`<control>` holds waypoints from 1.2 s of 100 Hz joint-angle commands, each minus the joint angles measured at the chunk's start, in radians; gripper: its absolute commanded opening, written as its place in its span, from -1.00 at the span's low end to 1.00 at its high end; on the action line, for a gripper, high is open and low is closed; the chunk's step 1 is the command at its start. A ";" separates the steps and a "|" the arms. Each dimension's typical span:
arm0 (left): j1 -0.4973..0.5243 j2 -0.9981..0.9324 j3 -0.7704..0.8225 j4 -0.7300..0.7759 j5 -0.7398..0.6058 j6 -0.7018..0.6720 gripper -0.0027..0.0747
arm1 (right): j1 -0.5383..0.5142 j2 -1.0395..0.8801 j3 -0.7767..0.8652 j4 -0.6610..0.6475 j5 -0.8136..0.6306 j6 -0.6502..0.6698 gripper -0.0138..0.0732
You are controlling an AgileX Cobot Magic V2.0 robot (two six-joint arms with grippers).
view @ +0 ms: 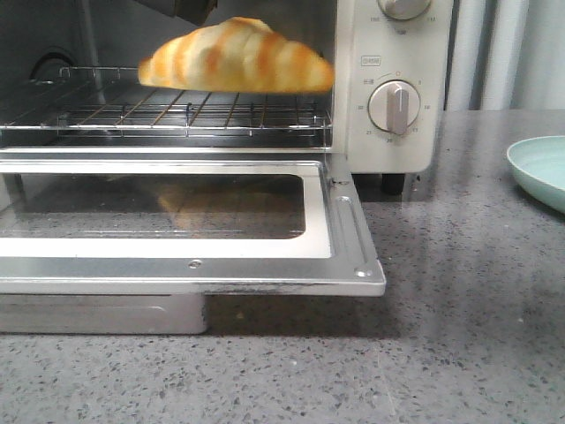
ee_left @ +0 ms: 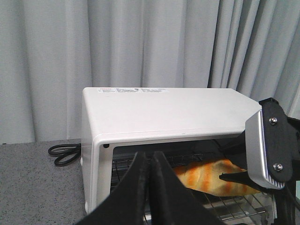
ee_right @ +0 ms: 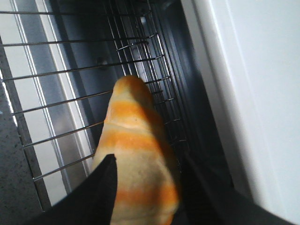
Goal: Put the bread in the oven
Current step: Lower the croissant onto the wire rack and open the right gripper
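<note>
The right end effector (ee_right: 143, 187) is clamped on the bread (view: 237, 56), one dark finger pressed against each long side of it near one tapered end, so the striped roll runs straight out ahead of the fingers. The bread hangs just above the wire rack (view: 177, 110), not touching it, inside the mouth of the oven (view: 402, 88). In the right wrist view the rack's wires and the oven's dark inner wall lie directly beyond and under the end effector, with the cream outer wall close alongside. In the front view only a dark bit of this arm shows at the top edge, above the bread

The oven door (view: 185, 265) lies folded flat, below and in front of the clamped bread, its glass pane showing a faint reflection of the roll. The dial (view: 394, 106) sits on the control panel, beside the bread's far tapered end

The left end effector (ee_left: 150, 187) has its two black fingers pressed together with nothing between them. It sits outside the oven, well apart from the bread, looking across at the cream housing; the bread shows past its fingertips through the oven opening, resting between the right arm's fingers. A black cable (ee_left: 64, 153) lies coiled on the tabletop (view: 459, 309) beyond it, next to the oven. A pale green plate (view: 540, 170) rests on the tabletop, well away from both end effectors
</note>
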 commanded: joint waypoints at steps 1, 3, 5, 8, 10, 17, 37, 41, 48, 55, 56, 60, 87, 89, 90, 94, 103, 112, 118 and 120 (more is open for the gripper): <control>0.003 0.011 -0.030 -0.021 -0.068 -0.002 -0.99 | -0.005 -0.041 -0.037 -0.052 -0.034 0.006 0.01; 0.003 0.011 -0.030 -0.021 -0.068 -0.002 -0.99 | -0.005 -0.041 -0.037 -0.052 -0.034 0.006 0.01; 0.003 0.011 -0.030 -0.021 -0.068 -0.002 -0.99 | -0.005 -0.041 -0.037 -0.052 -0.034 0.006 0.01; 0.003 0.011 -0.030 -0.021 -0.068 -0.002 -0.99 | -0.005 -0.041 -0.037 -0.052 -0.034 0.006 0.01; 0.003 0.011 -0.030 -0.021 -0.068 -0.002 -0.99 | -0.005 -0.041 -0.037 -0.052 -0.034 0.006 0.01; 0.003 0.009 -0.030 -0.021 -0.068 -0.002 -0.99 | -0.005 -0.041 -0.037 -0.052 -0.034 0.006 0.01; 0.003 -0.089 -0.030 0.028 -0.113 -0.002 -0.99 | 0.033 -0.043 -0.037 -0.052 -0.029 0.006 -0.03; 0.005 -0.120 -0.030 0.049 -0.119 -0.002 -0.99 | 0.048 -0.045 -0.037 -0.052 -0.029 0.006 -0.03; 0.005 -0.165 -0.030 0.064 -0.108 -0.002 -0.99 | 0.073 -0.045 -0.037 -0.052 -0.025 0.006 -0.03; 0.005 -0.202 -0.030 0.064 -0.071 -0.002 -0.99 | 0.098 -0.045 -0.037 -0.052 -0.014 0.006 -0.03; 0.005 -0.205 -0.030 0.064 -0.062 -0.002 -0.99 | 0.103 -0.045 -0.037 -0.052 -0.013 0.006 -0.03; 0.005 -0.224 -0.030 0.064 -0.041 -0.002 -0.99 | 0.116 -0.045 -0.037 -0.052 -0.007 0.006 -0.03; 0.067 -0.346 -0.002 0.064 -0.006 -0.002 -0.99 | 0.206 -0.046 -0.037 -0.052 0.128 0.006 -0.03; 0.077 -0.356 0.003 0.064 -0.004 -0.002 -0.99 | 0.213 -0.046 -0.037 -0.052 0.141 0.006 -0.03; 0.084 -0.358 0.005 0.064 -0.004 -0.002 -0.99 | 0.215 -0.047 -0.037 -0.052 0.144 0.006 -0.03; 0.103 -0.358 0.008 0.064 0.021 -0.005 -0.99 | 0.227 -0.047 -0.042 -0.052 0.165 0.006 -0.03; 0.155 -0.356 0.035 0.042 0.043 -0.005 -0.99 | 0.257 -0.051 -0.054 -0.052 0.214 0.021 -0.03; 0.203 -0.356 0.073 0.031 0.036 -0.005 -0.99 | 0.280 -0.065 -0.070 -0.050 0.253 0.021 -0.03; 0.229 -0.356 0.099 0.011 0.026 -0.005 -0.99 | 0.290 -0.086 -0.072 -0.048 0.277 0.021 -0.03; 0.236 -0.356 0.110 0.003 0.017 -0.005 -0.99 | 0.292 -0.093 -0.072 -0.047 0.285 0.028 -0.03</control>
